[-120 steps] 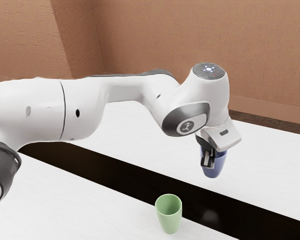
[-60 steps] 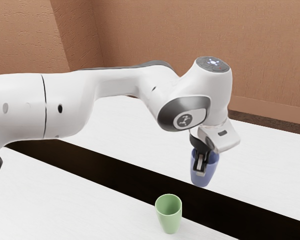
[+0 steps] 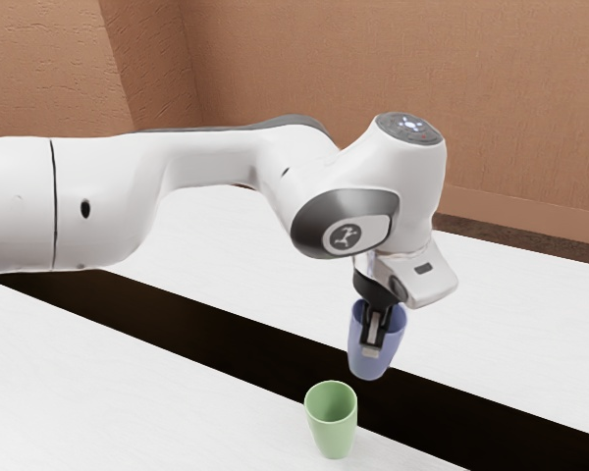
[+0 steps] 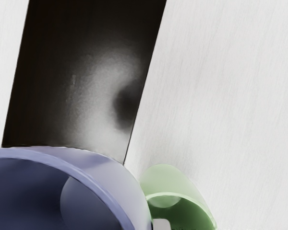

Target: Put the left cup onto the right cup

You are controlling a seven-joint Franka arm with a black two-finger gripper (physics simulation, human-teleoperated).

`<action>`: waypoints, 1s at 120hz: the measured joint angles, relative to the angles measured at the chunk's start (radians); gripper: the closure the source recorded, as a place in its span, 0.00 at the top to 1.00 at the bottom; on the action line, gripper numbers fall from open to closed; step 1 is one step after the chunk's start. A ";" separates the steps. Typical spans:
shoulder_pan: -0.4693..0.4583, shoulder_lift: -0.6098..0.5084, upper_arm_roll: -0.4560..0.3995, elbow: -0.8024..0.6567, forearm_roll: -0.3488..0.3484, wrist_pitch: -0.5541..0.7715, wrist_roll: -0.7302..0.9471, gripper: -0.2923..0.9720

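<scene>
While the blue cup [image 3: 371, 363] is carried clear of the desk [image 3: 530, 324], the claw [image 3: 374, 343] is seen clamped on its rim. One black finger [image 3: 377, 326] is laid down the outer wall of the cup on the side facing the camera; the other finger is hidden by the cup. The cup is held mouth up and slightly tilted, with its base leaning toward the exterior view's left. It is hung over the dark strip [image 3: 226, 339] by which the two white parts of the desk are divided.

The green cup [image 3: 331, 419] is stood upright on the nearer white part, close to the edge of the strip. It is found below the blue cup and a little toward the exterior view's left, and a gap is left between the two. The white arm [image 3: 177, 201] is stretched in from the exterior view's left, with a brown wall [image 3: 471, 78] behind it.

In the wrist view, the blue cup [image 4: 101, 177] is shown just under the hand, with its open mouth turned to the camera. The green cup [image 4: 182, 187] is seen just beside its rim, on the white desk [image 4: 230, 96]. The strip [image 4: 62, 57] is crossed by a pale patch with a dark blot in it.
</scene>
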 joint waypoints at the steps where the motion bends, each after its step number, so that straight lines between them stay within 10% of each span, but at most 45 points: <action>1: -0.001 -0.002 0.000 -0.002 0.000 0.000 -0.001 0.15; 120: -0.061 -0.154 0.002 -0.234 0.132 0.198 -0.107 0.15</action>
